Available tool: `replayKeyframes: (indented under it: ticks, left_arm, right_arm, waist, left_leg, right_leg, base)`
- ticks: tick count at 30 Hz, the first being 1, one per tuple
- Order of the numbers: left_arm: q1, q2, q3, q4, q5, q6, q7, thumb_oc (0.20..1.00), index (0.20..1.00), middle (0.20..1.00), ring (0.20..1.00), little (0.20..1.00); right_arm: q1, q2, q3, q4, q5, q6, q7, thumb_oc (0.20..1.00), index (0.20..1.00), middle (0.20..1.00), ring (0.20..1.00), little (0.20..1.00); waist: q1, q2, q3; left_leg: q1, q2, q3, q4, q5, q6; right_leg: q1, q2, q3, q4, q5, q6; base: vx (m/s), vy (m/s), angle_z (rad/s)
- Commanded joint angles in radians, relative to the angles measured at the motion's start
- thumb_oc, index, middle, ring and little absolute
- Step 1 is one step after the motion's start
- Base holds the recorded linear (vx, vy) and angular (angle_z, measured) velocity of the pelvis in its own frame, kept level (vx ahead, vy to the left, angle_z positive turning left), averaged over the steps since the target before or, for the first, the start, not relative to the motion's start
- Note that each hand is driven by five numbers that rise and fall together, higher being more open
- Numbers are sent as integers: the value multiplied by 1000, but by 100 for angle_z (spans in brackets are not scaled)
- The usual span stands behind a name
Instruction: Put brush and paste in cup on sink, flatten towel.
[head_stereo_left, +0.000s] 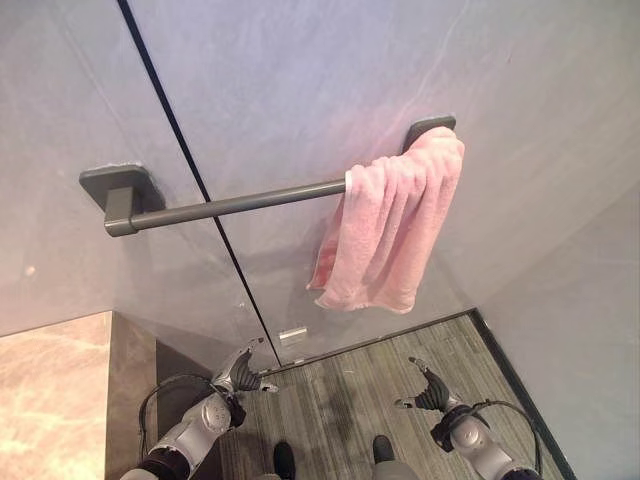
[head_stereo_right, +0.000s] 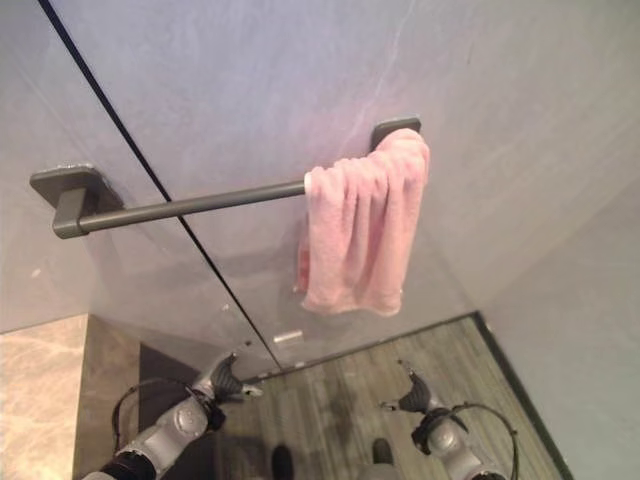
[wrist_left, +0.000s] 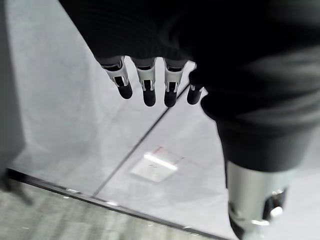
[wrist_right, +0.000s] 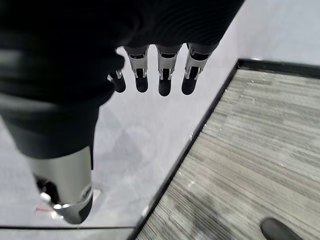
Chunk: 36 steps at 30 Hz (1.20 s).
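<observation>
A pink terry towel (head_stereo_left: 390, 225) hangs bunched at the right end of a dark grey metal towel bar (head_stereo_left: 240, 204) fixed to the pale grey tiled wall (head_stereo_left: 300, 90); its folds are gathered close against the right bracket, leaving most of the bar bare to the left. The bar's long axis runs left to right, so flattening likely means drawing the cloth leftward along it. Both hands hang low, well below the towel and apart from it. The right hand (head_stereo_left: 428, 390) sits almost directly under the towel and is the nearer; the left hand (head_stereo_left: 243, 372) lies further left, under the bare bar. Each hand holds nothing, fingers (wrist_right: 165, 75) relaxed and straight. A beige marble counter (head_stereo_left: 55, 390) edges the near left.
</observation>
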Motion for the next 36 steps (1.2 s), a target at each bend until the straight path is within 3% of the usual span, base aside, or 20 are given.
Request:
replayKeyframes:
  ticks: [1, 9, 13, 16, 18, 20, 22, 29, 32, 36]
  left_arm:
    - [11, 27, 43, -24, 0, -27, -14, 1000, 1000, 1000, 1000, 1000]
    - [128, 141, 129, -240, -49, -50, -113, 1000, 1000, 1000, 1000, 1000]
    - [169, 245, 166, -366, -88, -86, -186, 1000, 1000, 1000, 1000, 1000]
    - [191, 308, 178, -374, -181, -128, -247, 1000, 1000, 1000, 1000, 1000]
    - [182, 358, 175, -380, -248, -142, -305, 1000, 1000, 1000, 1000, 1000]
    - [179, 368, 187, -383, -268, -142, -312, 1000, 1000, 1000, 1000, 1000]
    - [180, 396, 223, -391, -384, -160, -352, 1000, 1000, 1000, 1000, 1000]
    - [54, 359, 256, -377, -510, -157, -323, 1000, 1000, 1000, 1000, 1000]
    - [-33, 254, 229, -363, -566, -152, -295, 1000, 1000, 1000, 1000, 1000]
    - [-85, 178, 184, -382, -566, -153, -277, 1000, 1000, 1000, 1000, 1000]
  right_arm:
    - [11, -53, -23, -43, 24, -22, -6, 1000, 1000, 1000, 1000, 1000]
    - [89, -123, -150, -138, 236, -74, 82, 1000, 1000, 1000, 1000, 1000]
    - [85, -152, -227, -151, 475, -98, 171, 1000, 1000, 1000, 1000, 1000]
    - [83, -129, -304, -151, 873, -90, 333, 1000, 1000, 1000, 1000, 1000]
    - [60, -155, -294, -110, 936, -62, 404, 1000, 1000, 1000, 1000, 1000]
    - [57, -168, -292, -110, 939, -61, 413, 1000, 1000, 1000, 1000, 1000]
    - [31, -234, -294, -131, 1008, -49, 477, 1000, 1000, 1000, 1000, 1000]
    - [-159, -318, -210, -81, 1027, -24, 486, 1000, 1000, 1000, 1000, 1000]
    - [-304, -332, -146, -41, 981, -21, 460, 1000, 1000, 1000, 1000, 1000]
    - [-403, -318, -114, -14, 959, -29, 438, 1000, 1000, 1000, 1000, 1000]
  waist:
    - [-4, 1, -38]
    - [-5, -5, -58]
    - [-4, 1, -65]
    - [0, 4, -72]
    - [9, 5, -78]
    - [9, 5, -79]
    - [16, 6, -88]
    - [42, 2, -101]
    - [51, -2, -103]
    - [53, -7, -104]
  left_leg:
    - [-50, 94, -28, 131, -57, -49]
    - [-27, 130, -38, 20, 17, -84]
    - [-21, 143, -30, 1, 29, -96]
    - [-15, 149, -26, -1, 33, -102]
    - [-11, 152, -25, 0, 34, -107]
    - [-8, 153, -24, 0, 34, -108]
    - [-3, 153, -28, 0, 34, -111]
    - [5, 152, -39, -3, 40, -115]
    - [10, 154, -47, -8, 43, -114]
    - [3, 157, -58, -10, 47, -118]
  right_leg:
    - [-86, 20, 3, 67, 36, -1]
    - [-61, 39, -34, -14, 46, -6]
    - [-63, 42, -37, -23, 46, -3]
    - [-61, 46, -38, -23, 43, -4]
    - [-56, 48, -40, -23, 40, -5]
    - [-55, 49, -40, -23, 40, -5]
    - [-47, 50, -43, -23, 38, -8]
    - [-30, 49, -55, -23, 35, -13]
    - [-19, 50, -64, -23, 34, -19]
    - [-11, 52, -77, -23, 31, -23]
  base:
    - [14, -46, -1]
    - [-26, -69, 11]
    - [-26, -33, 0]
    - [-9, -19, -2]
    - [0, 0, 0]
    - [0, 0, 0]
    - [7, -11, 5]
    - [-3, -4, 5]
    - [-21, -5, 8]
    - [-18, 0, 11]
